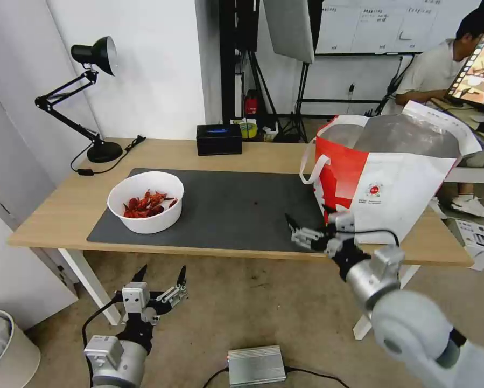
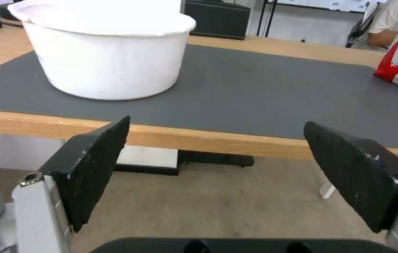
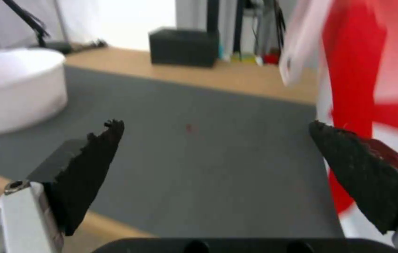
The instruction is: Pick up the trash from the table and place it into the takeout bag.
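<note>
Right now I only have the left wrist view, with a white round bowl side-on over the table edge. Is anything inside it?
Observer: Yes, the white round bowl holds a pile of red shells.
Operator: Where is the right gripper?
Observer: The right gripper is at the near edge of the dark grey mat, fingers open, beside the red-and-white takeout bag.
Operator: Is the bag's mouth open?
Observer: Yes, its silver foil lining shows at the top.

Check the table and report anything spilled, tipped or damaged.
Nothing stands out. The white bowl of red shells sits upright on the grey mat, and the takeout bag stands open at the table's right end. One tiny red speck lies on the mat.
</note>
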